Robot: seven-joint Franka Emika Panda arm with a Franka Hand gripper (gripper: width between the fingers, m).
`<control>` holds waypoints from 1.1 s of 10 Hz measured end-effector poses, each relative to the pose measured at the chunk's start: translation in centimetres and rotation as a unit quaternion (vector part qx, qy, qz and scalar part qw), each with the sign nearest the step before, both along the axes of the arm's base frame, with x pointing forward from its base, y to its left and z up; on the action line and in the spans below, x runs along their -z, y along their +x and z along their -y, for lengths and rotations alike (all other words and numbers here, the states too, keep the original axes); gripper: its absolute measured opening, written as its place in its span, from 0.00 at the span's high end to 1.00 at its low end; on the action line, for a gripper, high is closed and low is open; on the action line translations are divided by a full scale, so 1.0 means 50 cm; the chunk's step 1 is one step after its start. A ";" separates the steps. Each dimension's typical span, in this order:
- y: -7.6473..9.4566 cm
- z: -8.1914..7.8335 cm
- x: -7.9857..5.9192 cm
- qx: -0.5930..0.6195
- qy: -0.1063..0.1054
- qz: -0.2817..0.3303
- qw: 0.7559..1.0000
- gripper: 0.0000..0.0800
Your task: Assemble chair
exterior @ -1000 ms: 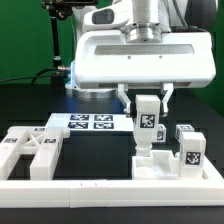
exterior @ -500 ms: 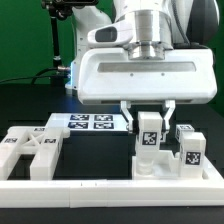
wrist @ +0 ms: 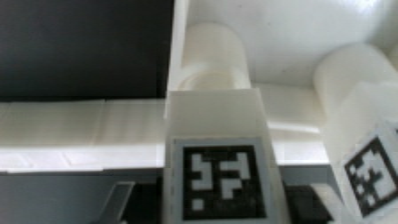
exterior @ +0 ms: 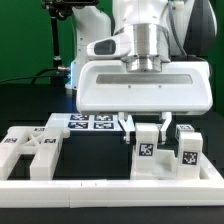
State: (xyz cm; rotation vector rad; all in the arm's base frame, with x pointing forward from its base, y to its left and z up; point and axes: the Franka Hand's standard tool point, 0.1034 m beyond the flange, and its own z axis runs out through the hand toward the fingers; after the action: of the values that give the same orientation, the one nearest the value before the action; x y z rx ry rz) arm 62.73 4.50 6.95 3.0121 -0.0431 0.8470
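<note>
Our gripper [exterior: 147, 134] is clamped on a white leg [exterior: 147, 148], with one finger [exterior: 128, 127] pressed to each side of it. The leg hangs upright, and its lower end seems to meet the seat block [exterior: 150, 168] straight below the gripper. In the wrist view the leg [wrist: 217, 165] fills the gap between the jaws. Another tagged piece [exterior: 188, 150] stands just beside the gripper, toward the exterior view's right. A notched piece [exterior: 30, 150] lies well apart, toward that view's left. The marker board [exterior: 88, 122] lies behind the gripper, and the rail [exterior: 100, 188] runs in front of it.
</note>
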 end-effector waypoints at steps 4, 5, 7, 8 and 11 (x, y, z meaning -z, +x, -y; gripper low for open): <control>0.000 0.001 0.000 0.000 -0.001 0.001 1.000 0.41; 0.000 0.001 0.000 0.000 -0.001 0.001 1.000 0.24; 0.000 0.001 0.000 0.000 -0.001 0.001 1.000 0.20; 0.000 0.001 0.001 0.000 -0.001 0.001 1.000 0.19; 0.000 0.003 -0.011 0.001 0.010 -0.023 1.000 0.19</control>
State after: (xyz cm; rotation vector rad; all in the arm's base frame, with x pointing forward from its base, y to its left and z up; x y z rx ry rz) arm 62.71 4.35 7.50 3.0488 -0.0538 0.7801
